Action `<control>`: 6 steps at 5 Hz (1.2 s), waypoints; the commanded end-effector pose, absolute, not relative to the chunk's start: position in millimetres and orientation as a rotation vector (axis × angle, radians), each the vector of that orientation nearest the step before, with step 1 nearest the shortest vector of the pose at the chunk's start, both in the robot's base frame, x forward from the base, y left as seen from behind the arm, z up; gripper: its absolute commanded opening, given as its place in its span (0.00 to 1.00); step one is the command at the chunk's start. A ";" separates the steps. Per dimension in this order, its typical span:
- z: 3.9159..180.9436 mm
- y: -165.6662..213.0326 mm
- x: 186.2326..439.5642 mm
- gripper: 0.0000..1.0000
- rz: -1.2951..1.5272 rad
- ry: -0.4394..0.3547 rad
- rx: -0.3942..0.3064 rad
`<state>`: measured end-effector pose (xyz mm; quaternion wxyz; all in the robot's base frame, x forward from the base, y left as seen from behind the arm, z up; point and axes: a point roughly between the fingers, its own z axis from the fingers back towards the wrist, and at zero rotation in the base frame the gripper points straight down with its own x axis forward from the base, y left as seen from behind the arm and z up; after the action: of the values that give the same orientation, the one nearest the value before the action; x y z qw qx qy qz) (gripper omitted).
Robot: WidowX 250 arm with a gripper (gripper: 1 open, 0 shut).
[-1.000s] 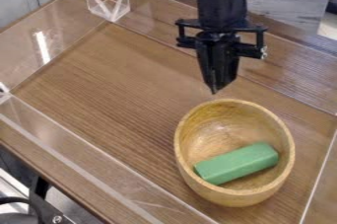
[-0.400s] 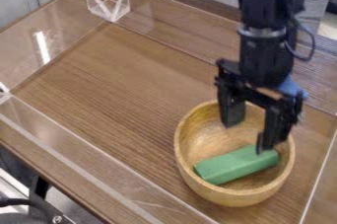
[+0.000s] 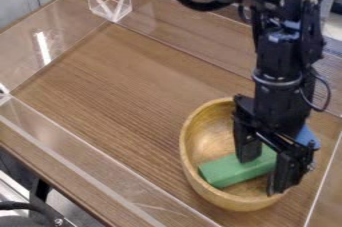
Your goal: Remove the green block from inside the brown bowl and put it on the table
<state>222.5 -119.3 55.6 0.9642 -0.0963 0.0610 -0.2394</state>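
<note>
Table: a wide brown wood-grain tabletop (image 3: pixel 120 81) fills most of the frame, with clear acrylic walls (image 3: pixel 54 131) along its edges.
Bowl: a round, thick-rimmed light-brown wooden bowl (image 3: pixel 201 131) sits on the tabletop at the lower right of the frame.
Block: a small bright green rectangular bar (image 3: pixel 227 171) lies inside the bowl, on its floor, running from lower left to upper right; its right-hand part is hidden behind the fingers.
Arm: a black robot arm (image 3: pixel 287 51) comes down from the top right of the frame, pointing steeply downward into the bowl.
Gripper: the black two-finger gripper (image 3: pixel 267 167) has its jaws spread wide, one finger to the left and one to the right, both reaching down inside the bowl.
Grip: the fingers straddle the green block without closing on it; nothing is held.
Contact: from this angle it is hard to say whether either finger touches the block or the bowl's floor.
Background: a small clear acrylic stand (image 3: pixel 107 1) sits at the upper left, beyond the wall.
</note>
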 end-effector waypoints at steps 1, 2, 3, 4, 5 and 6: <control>57.0 -113.3 226.4 1.00 -0.492 0.088 -0.190; 52.8 -109.6 227.2 1.00 -0.485 0.085 -0.191; 49.0 -106.1 228.0 1.00 -0.477 0.084 -0.192; 45.0 -102.6 228.8 1.00 -0.469 0.083 -0.193; 40.4 -99.7 229.6 1.00 -0.462 0.083 -0.194; 35.4 -97.3 230.5 1.00 -0.457 0.084 -0.195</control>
<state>225.5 -97.4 29.7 0.9673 -0.0950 0.0553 -0.2284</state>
